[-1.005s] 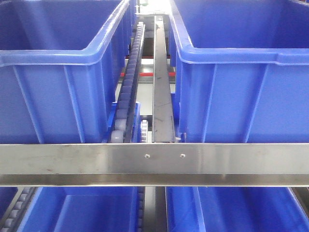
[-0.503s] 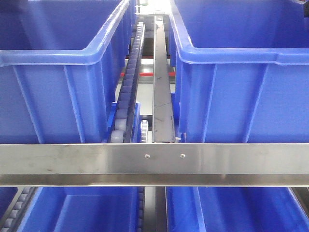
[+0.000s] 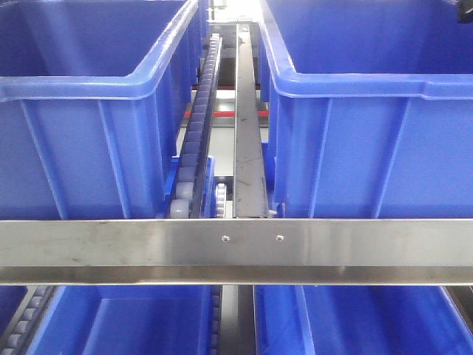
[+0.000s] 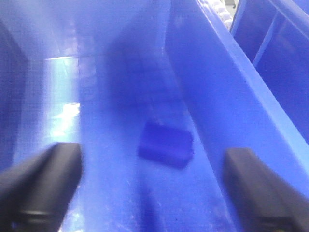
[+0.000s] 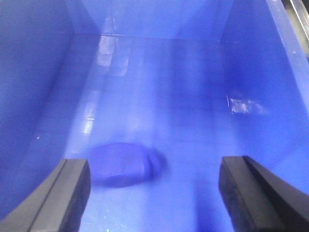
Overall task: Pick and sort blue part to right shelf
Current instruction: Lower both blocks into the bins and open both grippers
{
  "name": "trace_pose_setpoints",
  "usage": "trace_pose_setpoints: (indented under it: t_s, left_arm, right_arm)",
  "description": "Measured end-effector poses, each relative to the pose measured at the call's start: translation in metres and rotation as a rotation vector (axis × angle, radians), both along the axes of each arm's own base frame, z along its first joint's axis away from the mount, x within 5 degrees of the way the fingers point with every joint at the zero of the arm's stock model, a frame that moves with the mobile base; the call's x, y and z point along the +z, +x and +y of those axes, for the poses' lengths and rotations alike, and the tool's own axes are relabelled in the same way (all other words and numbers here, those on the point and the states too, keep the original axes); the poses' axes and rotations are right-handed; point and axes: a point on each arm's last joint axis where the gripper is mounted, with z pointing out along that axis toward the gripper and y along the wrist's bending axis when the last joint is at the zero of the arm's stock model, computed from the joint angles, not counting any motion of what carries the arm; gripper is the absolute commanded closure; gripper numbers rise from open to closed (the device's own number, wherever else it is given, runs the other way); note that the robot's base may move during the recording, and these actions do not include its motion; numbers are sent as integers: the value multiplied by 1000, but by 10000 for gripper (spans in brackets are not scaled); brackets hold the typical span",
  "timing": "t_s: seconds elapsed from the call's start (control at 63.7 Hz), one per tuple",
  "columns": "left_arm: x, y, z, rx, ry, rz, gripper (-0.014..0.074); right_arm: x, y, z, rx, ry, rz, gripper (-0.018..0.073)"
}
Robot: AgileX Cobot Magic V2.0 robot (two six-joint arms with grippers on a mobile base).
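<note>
My left gripper and right gripper both gape empty over blurry blue parts dropping into bins.

Even bright front view, wrist views blurred, perhaps motion, glare patches
</note>
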Motion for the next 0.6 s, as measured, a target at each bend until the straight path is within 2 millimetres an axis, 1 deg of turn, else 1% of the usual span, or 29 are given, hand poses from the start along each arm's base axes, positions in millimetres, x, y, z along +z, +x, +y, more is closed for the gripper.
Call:
trace_pose_setpoints:
  t_s: [0.047,0.063,0.079,0.094,0.11,0.126,0.157,0.189,0.236,0.298,0.487,0.597]
  left_arm:
    - [1,-1,0,-3,0,2,331]
    - [1,-1,0,-3,0,3,381]
    - [1,-2,0,-4,-1,2,414]
    - [2,-2,0,-4,-1,0,460]
    - [2,-2,0,-4,-1,1,486]
    - [2,-2,0,-4,-2,-2,486]
    - [3,-3,0,-4,-2,-3,458]
    - [3,-3,0,-5,-2,-4,450]
    - [4,-4,0,-5,-3,-6,452]
    - [4,-4,0,-5,-3,-6,457]
    - [4,-4,0,-7,-3,-4,463]
    - [6,-6,8,14,-3,2,463]
  right_arm:
    - [2,-2,0,0,0,1,109]
    - [2,-3,0,0,0,3,139]
    - [3,-4,0,0,0,2,171]
    - [4,-5,0,-1,2,1,220]
    - [4,-6,0,-1,2,0,253]
    - [5,-7,0,-1,2,-1,302]
    - [8,-9,0,-2,4,-9,366]
    - [9,-10,-1,-2,5,-12,442]
    - [11,-12,-1,-2,5,-22,521]
    - [13,-13,-1,-2,7,-30,497]
    - [15,-15,-1,-5,17,-41,505]
    - [22,-20,-1,-5,19,-71,505]
